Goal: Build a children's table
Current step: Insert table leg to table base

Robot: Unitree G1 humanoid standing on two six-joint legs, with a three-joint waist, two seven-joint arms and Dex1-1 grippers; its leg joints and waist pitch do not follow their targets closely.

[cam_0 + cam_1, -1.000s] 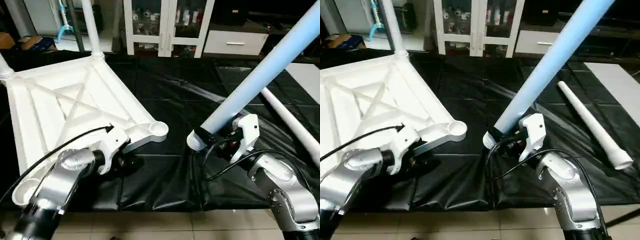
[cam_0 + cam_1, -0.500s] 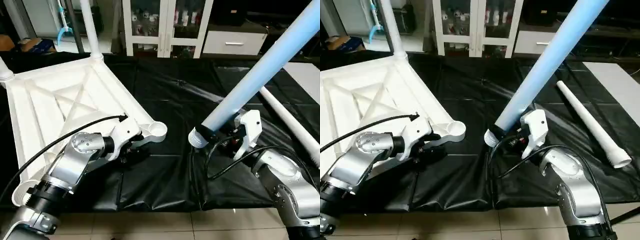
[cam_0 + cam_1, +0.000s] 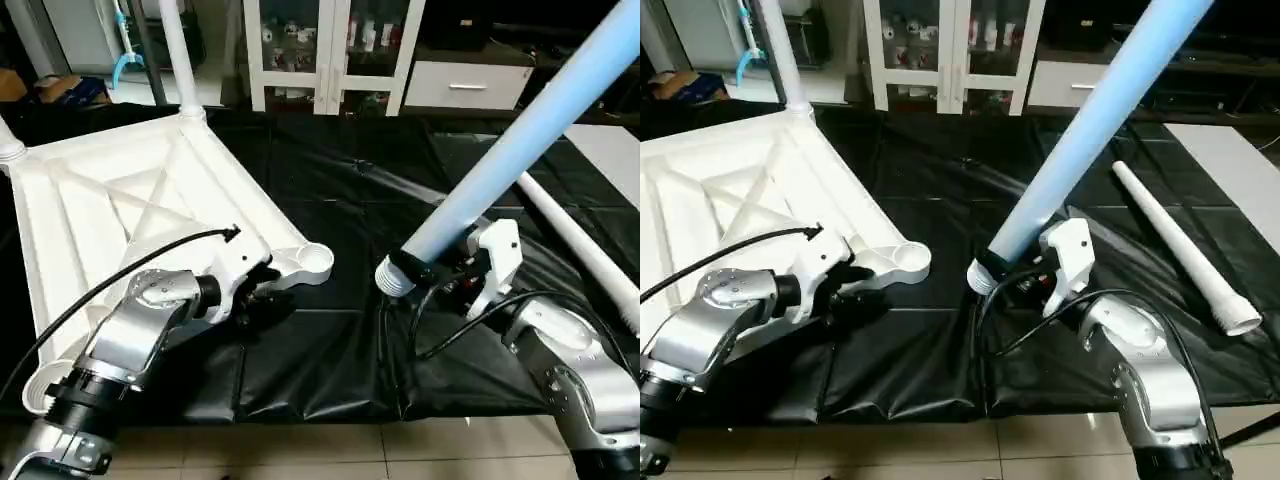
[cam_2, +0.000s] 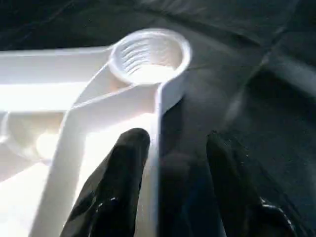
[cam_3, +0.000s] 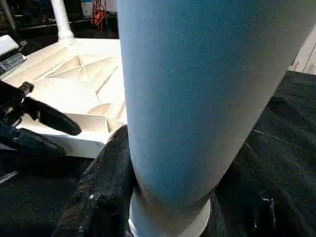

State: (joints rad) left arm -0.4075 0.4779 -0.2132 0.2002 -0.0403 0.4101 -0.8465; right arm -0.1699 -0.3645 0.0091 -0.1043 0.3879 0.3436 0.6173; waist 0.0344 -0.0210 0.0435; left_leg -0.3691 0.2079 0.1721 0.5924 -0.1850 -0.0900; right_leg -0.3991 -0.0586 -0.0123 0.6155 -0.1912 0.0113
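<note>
- On the black sheet (image 3: 340, 200) lies the white table top (image 3: 120, 210), underside up, its X ribs showing.
- 2 legs already stand in its far corner sockets; one upright leg (image 3: 176, 50) rises at the far corner.
- Its near corner socket (image 3: 314, 261) is empty, threads visible inside in the left wrist view.
- Left tool (image 4: 165, 168) straddles the top's edge rim just behind that socket, 1 finger (image 4: 123, 177) inside the rim, the other outside.
- Right tool (image 3: 1025, 275) grasps a tilted leg (image 3: 1090, 130) near its threaded end, which hangs just beside the empty socket.
- Another loose leg (image 3: 1180, 245) lies on the sheet to the right.
</note>
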